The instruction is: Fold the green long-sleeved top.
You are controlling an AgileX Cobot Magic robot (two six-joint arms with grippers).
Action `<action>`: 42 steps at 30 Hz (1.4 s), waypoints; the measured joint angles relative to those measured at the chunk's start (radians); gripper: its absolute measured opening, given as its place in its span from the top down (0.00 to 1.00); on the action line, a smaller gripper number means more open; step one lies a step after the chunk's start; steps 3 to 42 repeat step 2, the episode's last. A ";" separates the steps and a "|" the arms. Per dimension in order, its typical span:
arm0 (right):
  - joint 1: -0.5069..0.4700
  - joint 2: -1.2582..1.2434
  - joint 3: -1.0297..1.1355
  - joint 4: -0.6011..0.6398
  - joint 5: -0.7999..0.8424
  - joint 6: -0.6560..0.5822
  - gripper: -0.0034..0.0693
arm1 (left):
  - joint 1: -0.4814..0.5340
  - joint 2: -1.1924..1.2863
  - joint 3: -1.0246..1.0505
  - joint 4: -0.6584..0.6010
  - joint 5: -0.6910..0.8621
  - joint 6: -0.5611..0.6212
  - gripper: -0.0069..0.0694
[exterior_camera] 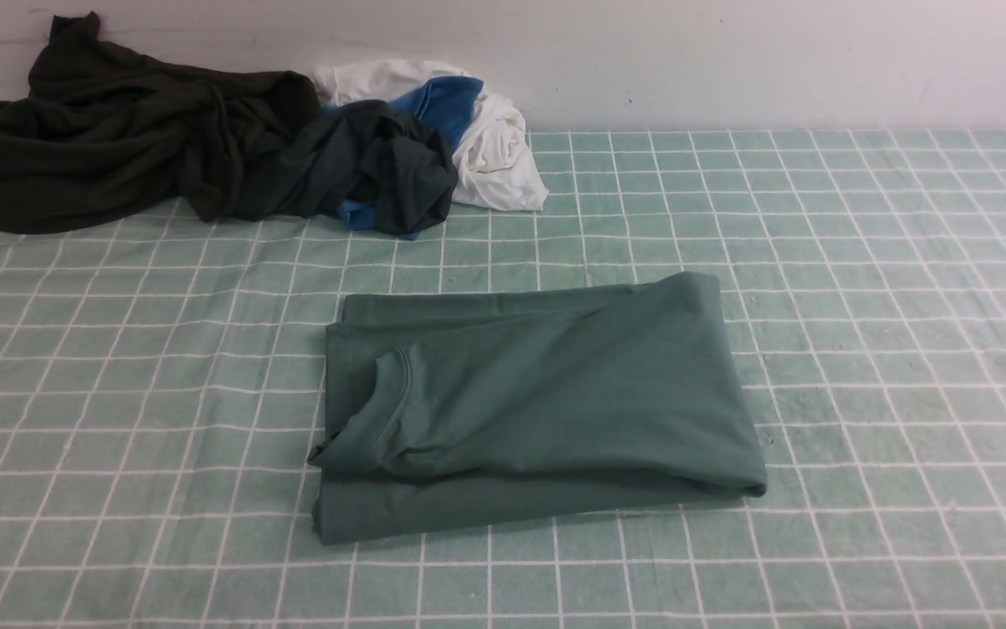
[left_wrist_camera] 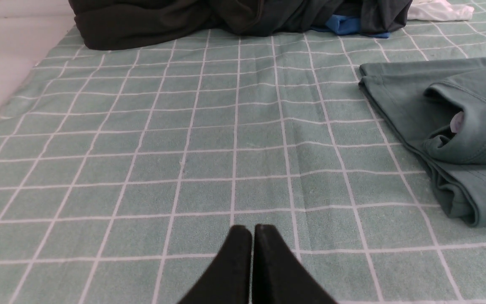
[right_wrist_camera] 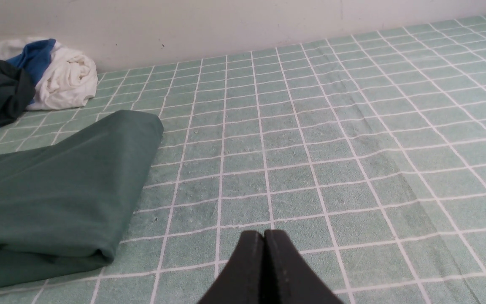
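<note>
Setting: indoor test area for garment handling, a lab-type workspace rather than a home.

- Bench (exterior_camera: pixel 861 262): wide flat surface, fully covered by a pale green cloth with a white grid pattern.
- Wall (exterior_camera: pixel 730 61): plain, off-white, bare, scuffed in spots; meets the bench's far edge.
- Laundry pile (exterior_camera: pixel 206 148): crumpled dark, blue and white garments heaped at the far left corner against the wall.
- Green long-sleeved top (exterior_camera: pixel 538 402): one folded garment, flat at the bench's centre, well apart from the pile.
- No furniture or household fittings visible.
</note>
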 joint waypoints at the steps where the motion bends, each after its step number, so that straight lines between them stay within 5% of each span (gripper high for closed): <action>1: 0.000 0.000 0.000 0.000 0.000 0.000 0.97 | 0.000 0.000 0.000 0.000 0.000 0.000 0.91; 42: 0.000 0.000 0.000 0.000 0.000 0.000 0.97 | 0.000 0.000 0.000 0.000 0.000 0.000 0.91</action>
